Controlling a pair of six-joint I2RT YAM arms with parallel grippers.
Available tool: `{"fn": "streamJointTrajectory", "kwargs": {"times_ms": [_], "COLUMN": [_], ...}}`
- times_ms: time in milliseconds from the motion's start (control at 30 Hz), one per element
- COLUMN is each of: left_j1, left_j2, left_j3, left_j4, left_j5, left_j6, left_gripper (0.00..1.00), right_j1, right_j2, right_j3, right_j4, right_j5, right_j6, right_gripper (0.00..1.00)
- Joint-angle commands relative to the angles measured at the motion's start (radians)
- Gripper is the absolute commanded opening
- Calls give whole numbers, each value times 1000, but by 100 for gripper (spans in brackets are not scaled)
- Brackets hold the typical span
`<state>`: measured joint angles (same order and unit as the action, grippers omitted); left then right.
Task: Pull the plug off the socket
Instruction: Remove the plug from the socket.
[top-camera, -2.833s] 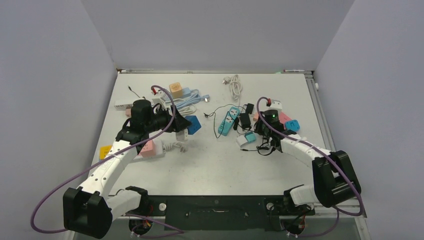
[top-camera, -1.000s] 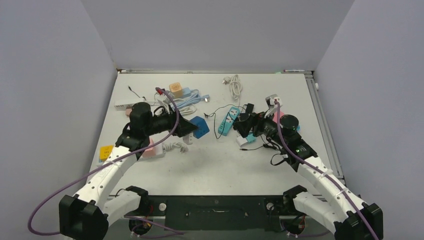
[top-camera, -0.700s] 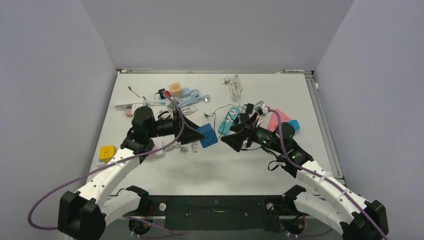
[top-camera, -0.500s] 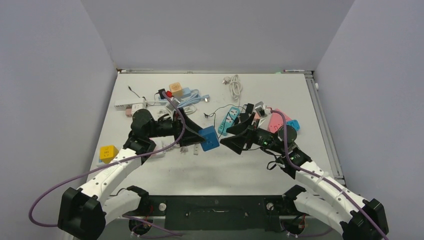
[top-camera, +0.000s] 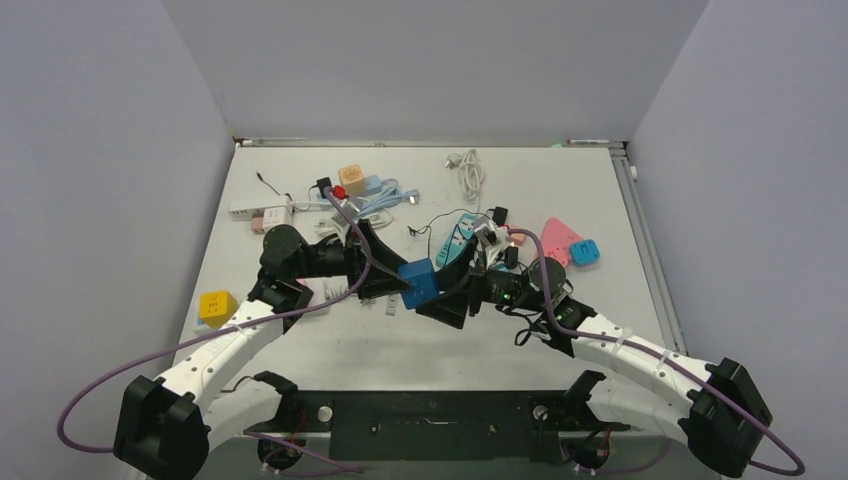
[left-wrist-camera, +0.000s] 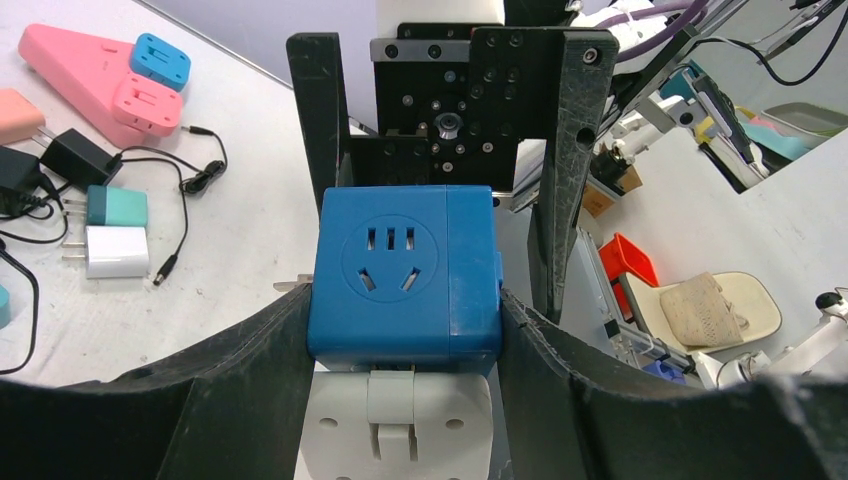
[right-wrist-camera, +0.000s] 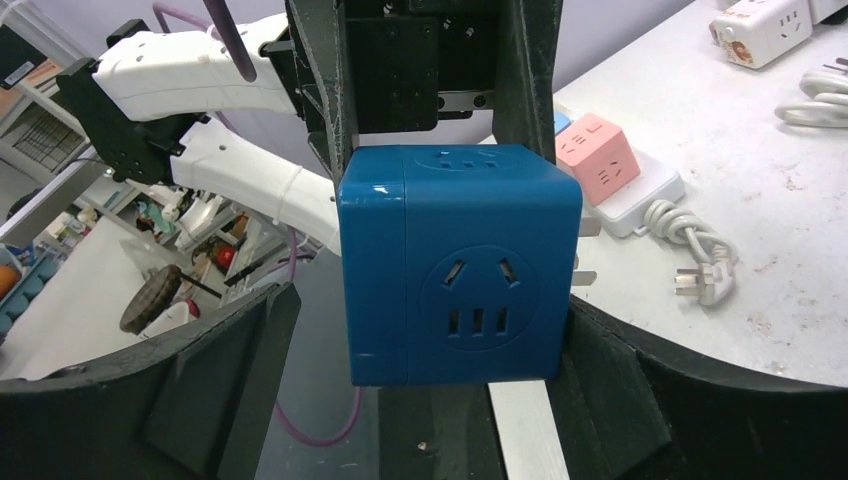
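Observation:
A blue cube socket (top-camera: 418, 283) hangs above the table's middle, with my left gripper (top-camera: 393, 284) shut on its two sides. In the left wrist view the cube (left-wrist-camera: 405, 280) fills the gap between the fingers of the left gripper (left-wrist-camera: 405, 305). A white plug (left-wrist-camera: 400, 425) sits against the cube's face nearest the wrist. My right gripper (top-camera: 441, 302) faces it from the right, open. In the right wrist view the cube (right-wrist-camera: 460, 265) stands between the wide jaws of the right gripper (right-wrist-camera: 430, 312). There is a clear gap to the left finger (right-wrist-camera: 245, 345). Metal prongs (right-wrist-camera: 588, 228) stick out beside the cube.
A pink wedge strip (top-camera: 560, 238) and a small blue block (top-camera: 584, 252) lie at the right. A teal strip (top-camera: 452, 240) and black cables lie behind the grippers. A white strip with a pink cube (right-wrist-camera: 610, 165), a yellow cube (top-camera: 214, 306) and an orange cube (top-camera: 351, 178) lie at the left.
My left gripper carried the blue cube right, toward the table's middle. My right arm swung left from the pile of chargers, and its open jaws now straddle the cube.

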<state>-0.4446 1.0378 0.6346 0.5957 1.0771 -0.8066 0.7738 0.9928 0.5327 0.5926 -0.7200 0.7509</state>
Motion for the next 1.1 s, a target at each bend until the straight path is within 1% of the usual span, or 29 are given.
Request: {"fn": "streamJointTrajectory", "kwargs": {"times_ms": [0, 167, 300, 533, 833, 933, 967, 1000, 1033, 1067], "left_j1": [-5, -5, -6, -11, -19, -19, -19, -19, -19, -19], "left_j2": [-31, -27, -27, -20, -12, -15, -17, -23, -29, -38], "left_j3": [19, 23, 23, 25, 28, 36, 41, 49, 60, 70], "left_j4": [62, 61, 61, 59, 54, 21, -8, -52, -100, -163], "left_j5": [-23, -10, -11, -3, 6, -5, -14, -26, -42, -64], "left_j6": [16, 18, 18, 18, 20, 43, 64, 93, 133, 171], "left_gripper": [0, 0, 0, 0, 0, 0, 4, 13, 24, 43], "right_j1": [21, 31, 37, 41, 40, 41, 40, 40, 40, 40], "right_j2": [10, 11, 21, 34, 53, 45, 39, 30, 22, 13], "right_j3": [14, 9, 9, -1, -33, -34, -34, -35, -32, -25], "right_j4": [137, 160, 175, 195, 268, 253, 239, 220, 196, 162], "right_j5": [4, 13, 13, 20, 50, 65, 73, 82, 92, 103], "right_j6": [26, 33, 37, 48, 76, 68, 63, 54, 44, 31], "right_gripper": [90, 91, 98, 74, 28, 16, 13, 10, 7, 5]}}
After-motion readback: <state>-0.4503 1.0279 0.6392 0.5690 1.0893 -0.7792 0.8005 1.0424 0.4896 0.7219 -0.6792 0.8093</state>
